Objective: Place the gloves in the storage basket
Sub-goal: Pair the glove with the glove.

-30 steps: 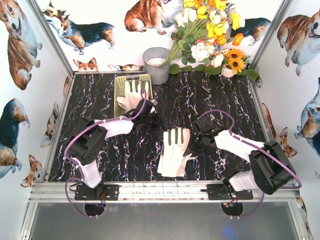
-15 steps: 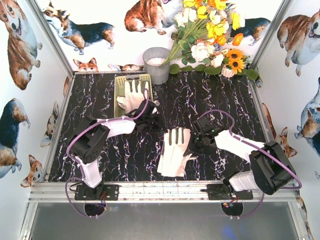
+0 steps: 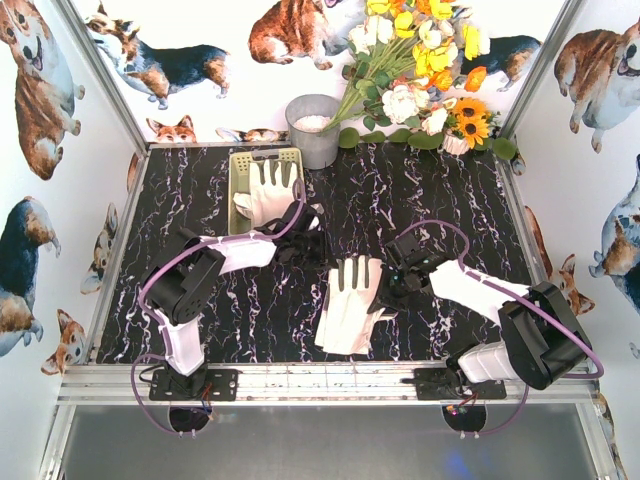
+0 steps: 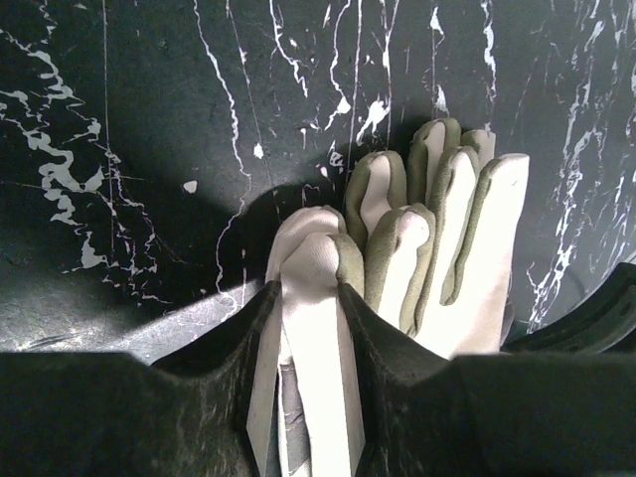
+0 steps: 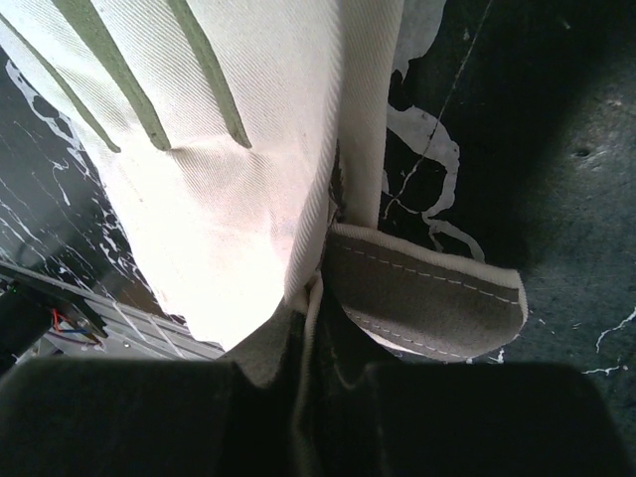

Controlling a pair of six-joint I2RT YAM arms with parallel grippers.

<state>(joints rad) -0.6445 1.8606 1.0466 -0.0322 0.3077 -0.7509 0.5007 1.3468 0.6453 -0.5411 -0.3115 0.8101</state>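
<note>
Left gripper (image 4: 308,298) about to pinch glove (image 4: 477,238) by a fingertip, mid-table. Carry over rim, lower inside, then release. Right gripper (image 5: 303,373) clamped on same glove (image 3: 345,310), mid-table.

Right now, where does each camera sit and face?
Top: above and behind, looking down at the table; left arm and right arm show.
Left wrist: on the left arm, facing past the left hand at the middle glove.
Right wrist: on the right arm, facing past the right hand at the middle glove.
Shared: all three show the middle glove.
</note>
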